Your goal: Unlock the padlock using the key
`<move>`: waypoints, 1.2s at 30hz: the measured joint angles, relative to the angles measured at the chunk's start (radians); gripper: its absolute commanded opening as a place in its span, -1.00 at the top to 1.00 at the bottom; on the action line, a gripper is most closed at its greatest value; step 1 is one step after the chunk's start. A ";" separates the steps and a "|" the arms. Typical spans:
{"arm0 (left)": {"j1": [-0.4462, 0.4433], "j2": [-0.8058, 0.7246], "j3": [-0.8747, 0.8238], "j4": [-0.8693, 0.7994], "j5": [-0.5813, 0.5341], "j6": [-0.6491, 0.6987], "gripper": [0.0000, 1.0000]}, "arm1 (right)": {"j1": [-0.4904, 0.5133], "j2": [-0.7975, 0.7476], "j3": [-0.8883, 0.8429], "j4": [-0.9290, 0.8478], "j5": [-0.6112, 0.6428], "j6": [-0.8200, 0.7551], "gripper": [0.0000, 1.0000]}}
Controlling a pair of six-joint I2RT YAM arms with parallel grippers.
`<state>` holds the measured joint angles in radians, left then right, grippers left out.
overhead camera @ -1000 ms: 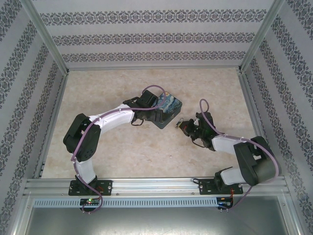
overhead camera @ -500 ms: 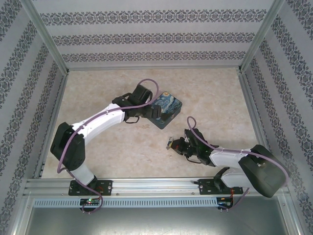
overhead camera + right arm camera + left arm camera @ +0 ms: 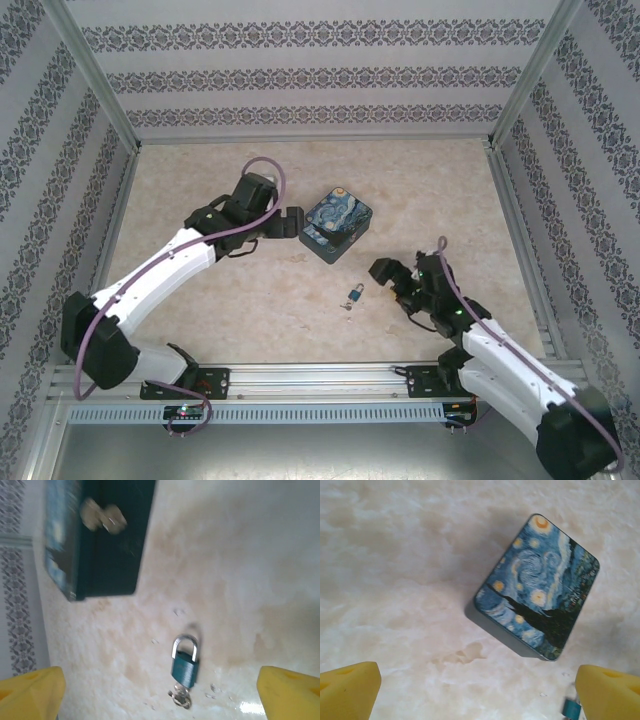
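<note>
Key [image 3: 180, 698]: lies on the table [image 3: 440, 180] at the near end of the lock, touching the bottom of its body; too blurred to tell whether it sits in the keyhole.
Padlock [image 3: 185, 663]: lies flat in the open between the two arms, with its shackle pointing away towards the tin; nothing grips it.
Right gripper [image 3: 384, 270]: just right of the lock and apart from it, with its yellow fingertips [image 3: 292, 695] spread wide and nothing between them.
Left gripper [image 3: 291, 224]: further back, just left of the tin, with its fingertips [image 3: 347, 690] equally wide and empty.
Tin [image 3: 540, 587]: starry-night lid facing up, beyond the lock.
</note>
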<state>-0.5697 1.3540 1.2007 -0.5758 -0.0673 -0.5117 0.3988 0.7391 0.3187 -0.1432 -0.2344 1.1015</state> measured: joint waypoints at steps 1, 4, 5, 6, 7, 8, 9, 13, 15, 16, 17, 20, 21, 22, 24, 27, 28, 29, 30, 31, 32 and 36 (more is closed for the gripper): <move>0.005 -0.025 -0.016 0.000 -0.025 0.002 -0.99 | -0.023 -0.018 0.034 -0.038 0.007 -0.021 -0.96; 0.029 -0.096 -0.061 0.001 -0.100 0.019 -0.99 | -0.098 -0.016 0.153 -0.139 0.026 -0.101 -0.96; 0.041 -0.118 -0.076 0.006 -0.125 0.029 -0.99 | -0.119 0.000 0.194 -0.168 0.034 -0.129 -0.97; 0.053 -0.138 -0.093 0.014 -0.148 0.039 -0.99 | -0.137 0.024 0.233 -0.194 0.045 -0.156 -0.96; 0.066 -0.158 -0.113 0.027 -0.175 0.051 -0.99 | -0.153 0.053 0.277 -0.219 0.063 -0.186 -0.97; 0.080 -0.182 -0.137 0.043 -0.209 0.068 -0.99 | -0.166 0.085 0.317 -0.236 0.085 -0.216 -0.96; 0.091 -0.200 -0.160 0.063 -0.234 0.085 -0.99 | -0.176 0.117 0.351 -0.246 0.111 -0.243 -0.96; 0.121 -0.268 -0.271 0.172 -0.339 0.200 -0.99 | -0.201 0.224 0.452 -0.254 0.253 -0.351 -0.96; 0.125 -0.285 -0.317 0.233 -0.386 0.278 -0.99 | -0.206 0.264 0.473 -0.237 0.338 -0.397 -0.96; 0.128 -0.287 -0.336 0.265 -0.407 0.319 -0.99 | -0.207 0.282 0.478 -0.221 0.383 -0.421 -0.96; 0.138 -0.286 -0.348 0.292 -0.422 0.354 -0.99 | -0.207 0.301 0.480 -0.204 0.426 -0.444 -0.96; 0.201 -0.282 -0.383 0.379 -0.446 0.418 -0.99 | -0.207 0.354 0.479 -0.138 0.527 -0.526 -0.96; 0.225 -0.282 -0.399 0.409 -0.451 0.432 -0.99 | -0.207 0.368 0.475 -0.111 0.549 -0.549 -0.96; 0.251 -0.282 -0.420 0.450 -0.452 0.446 -0.99 | -0.208 0.379 0.467 -0.077 0.569 -0.575 -0.96; 0.293 -0.276 -0.465 0.522 -0.449 0.465 -0.99 | -0.215 0.388 0.438 -0.006 0.590 -0.620 -0.96; 0.340 -0.218 -0.533 0.660 -0.431 0.503 -0.99 | -0.242 0.398 0.385 0.092 0.602 -0.674 -0.96; 0.352 -0.185 -0.558 0.716 -0.422 0.516 -0.99 | -0.252 0.408 0.372 0.118 0.606 -0.689 -0.96; 0.367 -0.147 -0.581 0.761 -0.411 0.525 -0.99 | -0.264 0.421 0.356 0.155 0.612 -0.707 -0.97; 0.380 -0.114 -0.599 0.797 -0.404 0.530 -0.99 | -0.272 0.433 0.343 0.180 0.614 -0.720 -0.97; 0.397 -0.078 -0.622 0.837 -0.397 0.531 -0.99 | -0.280 0.447 0.328 0.209 0.618 -0.737 -0.96; 0.415 -0.045 -0.644 0.872 -0.392 0.531 -0.99 | -0.286 0.462 0.312 0.238 0.624 -0.752 -0.96; 0.468 0.048 -0.733 1.019 -0.354 0.517 -0.99 | -0.299 0.515 0.263 0.337 0.642 -0.817 -0.96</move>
<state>-0.1020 1.4017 0.4679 0.4435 -0.4210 0.0051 0.1001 1.2541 0.5819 0.1936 0.4076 0.2844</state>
